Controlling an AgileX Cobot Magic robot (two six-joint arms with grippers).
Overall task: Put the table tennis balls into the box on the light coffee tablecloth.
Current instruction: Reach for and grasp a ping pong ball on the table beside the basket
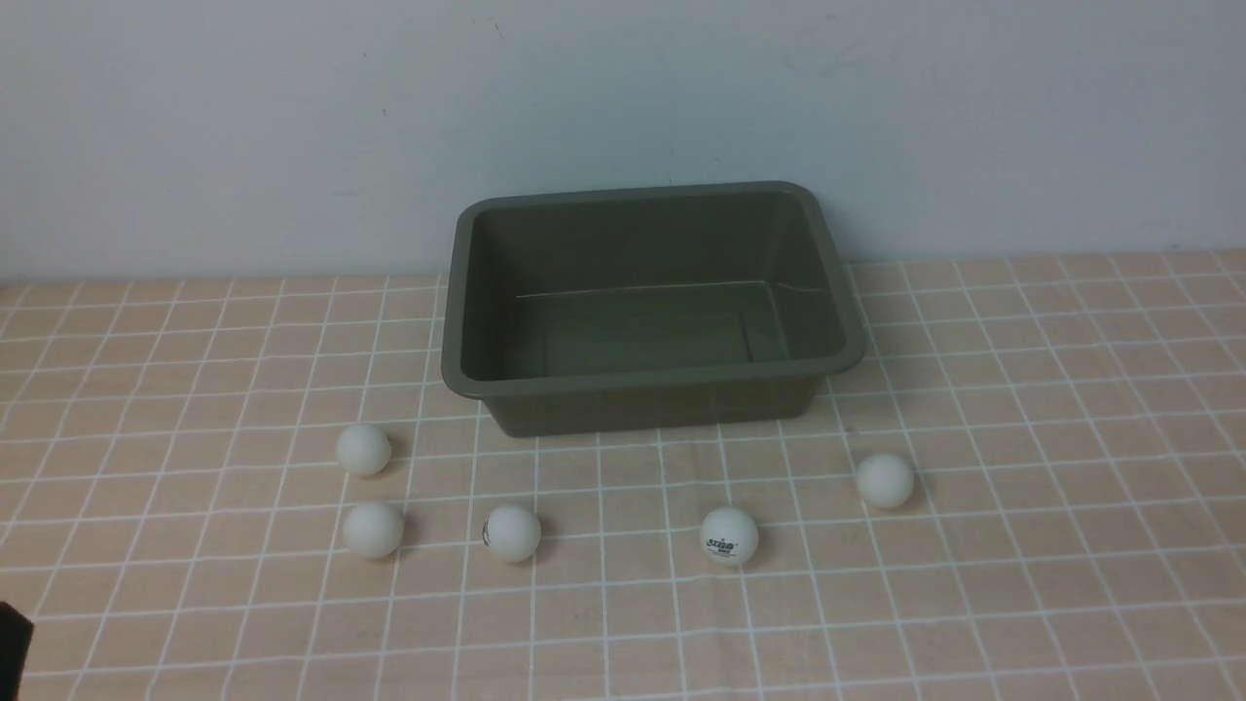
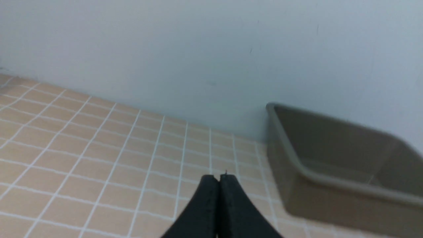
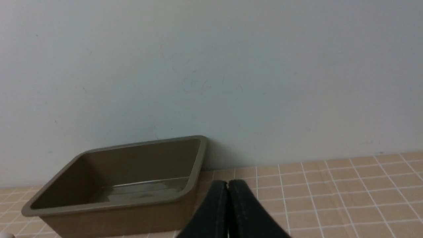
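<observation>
Across the counter you have the light coffee tablecloth, a peach-tan cloth ruled by thin white lines into small squares, lying flat and running back to a plain pale grey-blue wall that fills the upper part of the front view. Close to that wall, near the middle of the counter, stands the box, an olive-green plastic bin with rounded corners, a rolled rim and tapered sides, its mouth facing up. All five table tennis balls rest on the cloth on the near side of the box, each apart from the others. Toward the left arm's side, the rear-left ball sits near the box's front left corner, with the front-left ball just nearer the camera. The middle ball lies beside that one and shows a small dark mark at its edge. Right of centre, the logo ball shows dark printed lettering, and the right-hand ball sits further back, near the box's front right corner. Your left pincer has its black fingers pressed together over the cloth, with one end of the box beside it. Your right pincer is likewise closed finger against finger, above the cloth by the box's other end. A dark shape clips the front view's lower left corner; it is your left pincer.
</observation>
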